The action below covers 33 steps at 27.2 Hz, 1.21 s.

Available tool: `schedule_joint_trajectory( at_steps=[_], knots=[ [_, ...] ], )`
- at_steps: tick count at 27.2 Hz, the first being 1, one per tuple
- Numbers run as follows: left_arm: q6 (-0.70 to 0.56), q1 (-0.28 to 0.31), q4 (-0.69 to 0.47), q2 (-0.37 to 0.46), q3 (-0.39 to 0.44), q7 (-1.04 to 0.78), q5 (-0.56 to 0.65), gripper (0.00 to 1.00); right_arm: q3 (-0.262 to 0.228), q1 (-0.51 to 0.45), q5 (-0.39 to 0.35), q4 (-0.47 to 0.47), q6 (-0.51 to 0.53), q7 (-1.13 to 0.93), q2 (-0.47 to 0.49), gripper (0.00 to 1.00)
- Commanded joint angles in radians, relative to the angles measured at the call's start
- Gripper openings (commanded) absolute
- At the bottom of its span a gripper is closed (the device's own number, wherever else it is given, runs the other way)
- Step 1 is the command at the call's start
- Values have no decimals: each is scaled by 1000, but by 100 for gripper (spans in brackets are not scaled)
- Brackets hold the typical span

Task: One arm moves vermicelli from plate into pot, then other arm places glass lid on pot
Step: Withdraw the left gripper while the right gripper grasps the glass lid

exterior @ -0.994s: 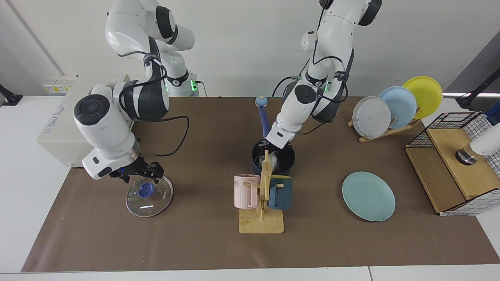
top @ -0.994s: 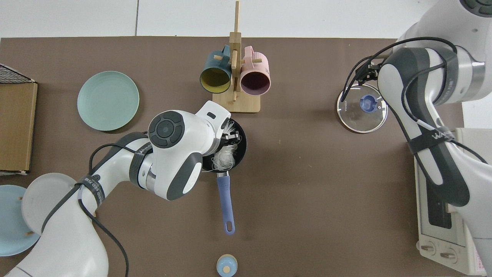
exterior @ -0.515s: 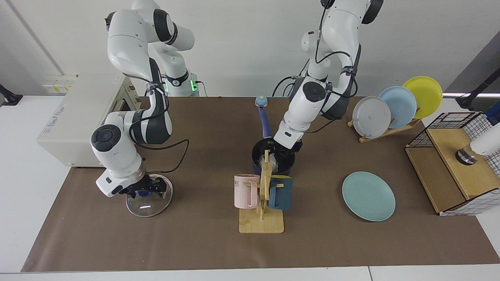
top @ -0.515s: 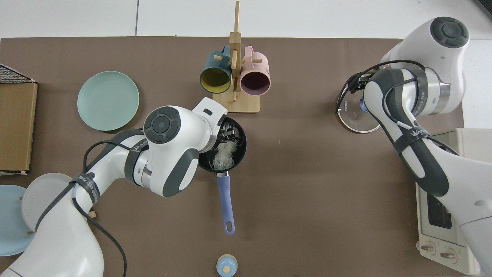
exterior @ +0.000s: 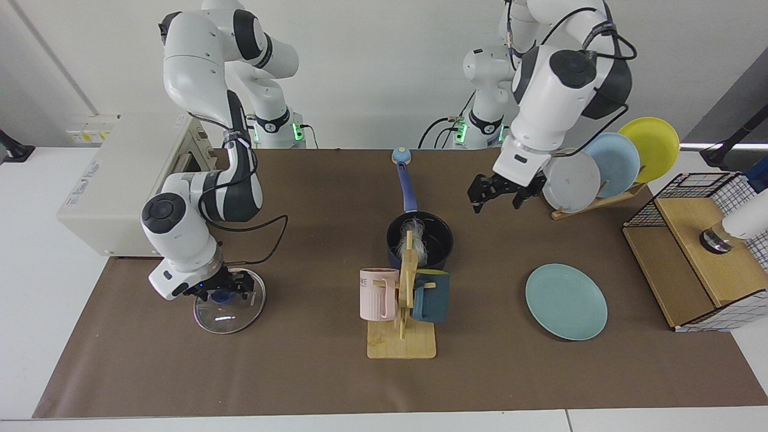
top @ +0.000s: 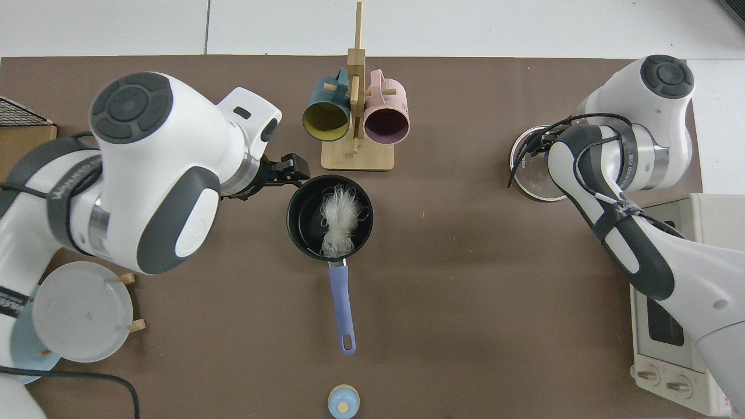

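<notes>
The vermicelli (exterior: pixel 414 241) (top: pixel 339 216) lies inside the dark-blue pot (exterior: pixel 441 235) (top: pixel 301 216) at mid-table, the pot's handle pointing toward the robots. My left gripper (exterior: pixel 498 197) (top: pixel 289 169) hangs open and empty in the air, beside the pot on the plate-rack side. The teal plate (exterior: pixel 566 301) is bare; in the top view the left arm hides it. The glass lid (exterior: pixel 229 312) (top: pixel 525 174) lies flat on the table. My right gripper (exterior: pixel 221 290) is down at its blue knob, open, one finger on each side; the top view hides it under the arm.
A wooden mug rack (exterior: pixel 401 345) (top: pixel 356 157) with a pink and a dark teal mug stands just in front of the pot. A plate rack (exterior: pixel 600 165), a wire-and-wood box (exterior: pixel 690 258), a white oven (exterior: pixel 102 186) and a small light-blue knob (exterior: pixel 401 156) ring the mat.
My left gripper let the vermicelli go in the pot, then rose out and swung toward the plate rack. My right gripper came down from above the lid to its knob.
</notes>
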Motion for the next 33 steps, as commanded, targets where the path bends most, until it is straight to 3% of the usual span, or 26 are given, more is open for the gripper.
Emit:
schedule_joint_trajectory(
  at_steps=[1, 5, 10, 16, 28, 33],
  knots=[
    [-70, 5, -7, -58, 101, 155, 9, 100, 10, -17, -2, -57, 26, -39, -38, 97],
    [-75, 5, -10, -78, 168, 260, 9, 100, 10, -17, -2, -57, 26, -39, -38, 82],
    [-73, 5, -12, -81, 187, 285, 9, 100, 10, -25, -2, -57, 26, -39, -38, 45],
    [-64, -7, -15, -83, 265, 389, 0, 100, 10, -26, 1, -54, 25, -32, -38, 0],
    [-65, -4, -15, -89, 267, 385, 1, 100, 8, 41, 1, -40, -90, -3, -149, 0],
    [-71, 0, -15, -89, 267, 385, 1, 100, 10, 87, 1, -39, -218, 60, -241, 0]
  ],
)
